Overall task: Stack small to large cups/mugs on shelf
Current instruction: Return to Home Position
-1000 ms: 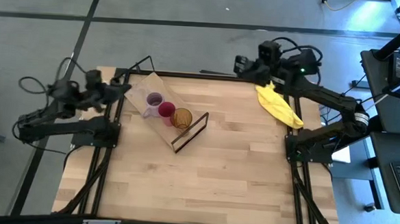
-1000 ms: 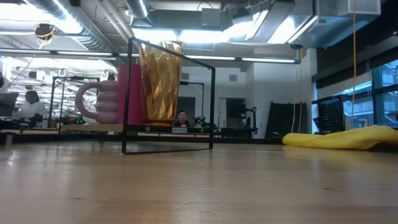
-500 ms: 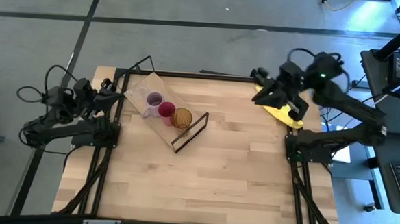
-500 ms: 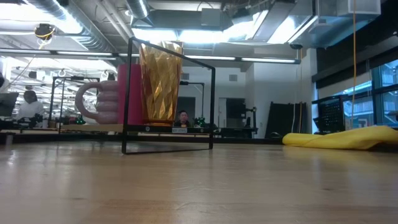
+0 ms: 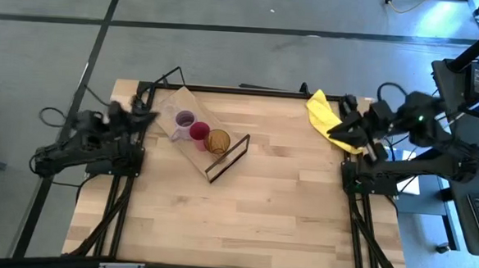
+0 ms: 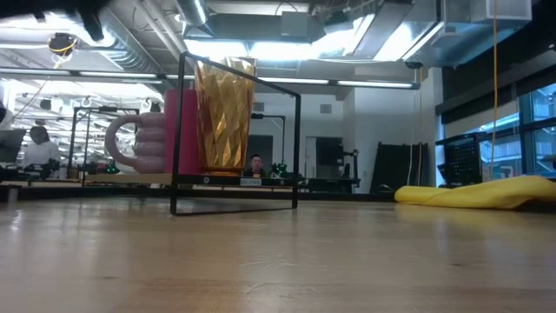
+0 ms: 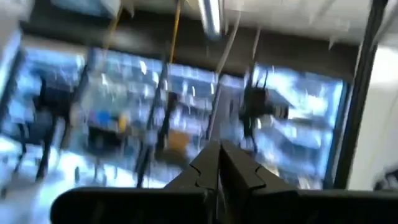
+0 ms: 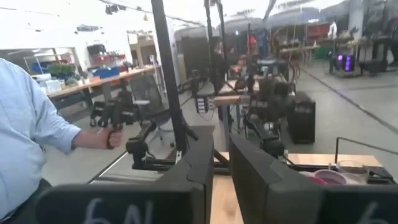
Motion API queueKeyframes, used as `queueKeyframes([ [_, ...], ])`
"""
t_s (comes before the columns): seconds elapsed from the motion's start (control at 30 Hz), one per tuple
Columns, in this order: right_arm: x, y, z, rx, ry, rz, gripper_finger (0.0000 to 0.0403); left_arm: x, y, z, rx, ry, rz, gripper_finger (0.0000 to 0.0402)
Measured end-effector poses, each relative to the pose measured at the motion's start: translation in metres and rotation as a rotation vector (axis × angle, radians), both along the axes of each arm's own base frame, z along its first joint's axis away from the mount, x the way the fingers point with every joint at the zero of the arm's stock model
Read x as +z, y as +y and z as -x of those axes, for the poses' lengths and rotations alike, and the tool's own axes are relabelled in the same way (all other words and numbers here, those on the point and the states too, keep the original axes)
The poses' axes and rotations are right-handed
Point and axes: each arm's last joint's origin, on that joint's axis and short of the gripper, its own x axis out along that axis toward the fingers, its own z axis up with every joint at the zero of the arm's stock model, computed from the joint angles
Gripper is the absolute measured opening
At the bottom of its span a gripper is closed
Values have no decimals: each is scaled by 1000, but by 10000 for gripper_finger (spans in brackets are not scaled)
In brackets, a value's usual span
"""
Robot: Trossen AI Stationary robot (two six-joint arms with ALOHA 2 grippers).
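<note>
Only writing I can make out: pale hand-scrawled marks on the body of the right gripper (image 8: 221, 142), looks like "6N" on one side & a lone "6" on the other; can't read more than that. Its fingers (image 8: 194, 168) stand a narrow slit apart, nothing btwn them, touching nothing. In the high view that gripper hangs at the right edge of the table (image 5: 259, 225), upper right of the frame, over the lower end of the yellow cloth (image 5: 326, 115).

Left gripper (image 7: 219, 152): fingers (image 7: 241, 177) pressed tight together, empty, pointing out at a blurred room. High view has it upper left, at the table's left edge, near the upper-left end of the shelf (image 5: 169, 104).

Shelf lies slantwise, upper left of centre, w/ the black wire frame (image 5: 228, 158) at its lower-right end. On the board in a row: amber tumbler (image 5: 218, 141) next to the frame, red cup (image 5: 199, 132) just beside it, purple mug (image 5: 184, 119) after that. Low view shows all 3 upright, left of centre, tumbler tallest, mug handle sticking out to the left. Clear glass (image 8: 351, 167) I can pick out only in the right wrist view, upright, just beside a pink-toned rim; which cup that is I can't tell.

Room: person in a light-blue shirt (image 8: 25, 137), hand (image 8: 111, 138) round a dark grip; another person (image 6: 254, 165) far back in the low view, seen through the frame
</note>
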Motion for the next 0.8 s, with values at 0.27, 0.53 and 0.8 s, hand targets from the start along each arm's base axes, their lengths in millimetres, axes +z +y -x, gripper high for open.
queueKeyframes([
  [0.27,-60,4,11,-9,-98,-38,53,-56,4,-26,-126,-96,-38,14],
  [0.53,-90,7,28,17,-129,-85,53,-68,2,-29,-255,-107,2,5],
  [0.8,-110,8,32,11,-140,-55,53,-83,1,-37,-398,66,118,13],
])
